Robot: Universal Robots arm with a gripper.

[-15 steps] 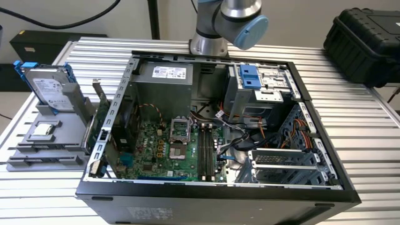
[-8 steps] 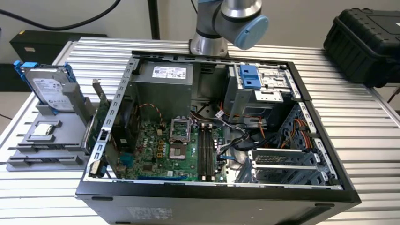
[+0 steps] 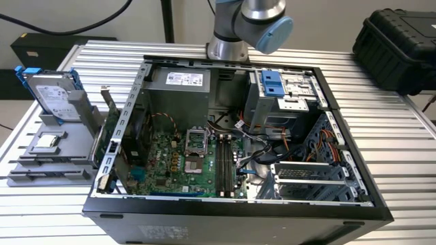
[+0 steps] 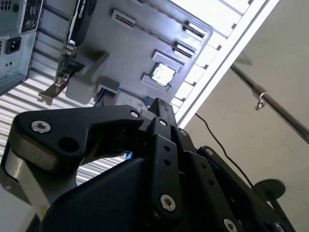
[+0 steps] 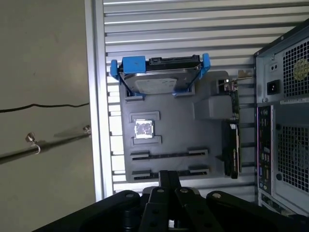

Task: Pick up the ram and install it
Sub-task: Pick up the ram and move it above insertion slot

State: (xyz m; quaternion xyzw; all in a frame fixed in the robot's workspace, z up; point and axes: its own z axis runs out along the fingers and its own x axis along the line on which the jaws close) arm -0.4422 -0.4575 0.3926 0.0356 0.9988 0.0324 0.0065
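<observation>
Behind the open computer case [image 3: 225, 212], at the far edge of the slatted counter [image 3: 381, 153], the arm [image 3: 245, 20] rises from its base, with a joint capped in pale blue turned toward the exterior view's right. Both wrist views look down past the gripper [image 5: 167, 175] onto the grey tray [image 5: 174, 125], which lies on the counter beside the case, on the exterior view's left. The gripper hangs well above the tray, clear of every part on it. In the first wrist view its tip lines up with the tray's edge next to the two long slots [image 5: 169, 154]. Gripper state: clenched, with the black fingers [image 4: 161, 125] pressed together and nothing between them. The ram [image 3: 220, 163] is inside the case, standing on edge in a slot of the green motherboard [image 3: 163, 163], just beside the processor socket [image 3: 196, 137] on the side toward the exterior view's right. Its long axis runs along the slot, from the middle of the board toward the near wall of the case, roughly parallel to the case's side walls. It appears as a narrow dark green strip seen from its top edge. Chips and label cannot be made out, and it cannot be told whether the ram is fully seated. On the tray stand a silver hard drive [image 5: 159, 79] in a blue frame and an expansion card [image 5: 231, 145] at the edge nearest the case. A processor chip [image 5: 144, 129] lies flat in a recess between the hard drive and the long slots.
</observation>
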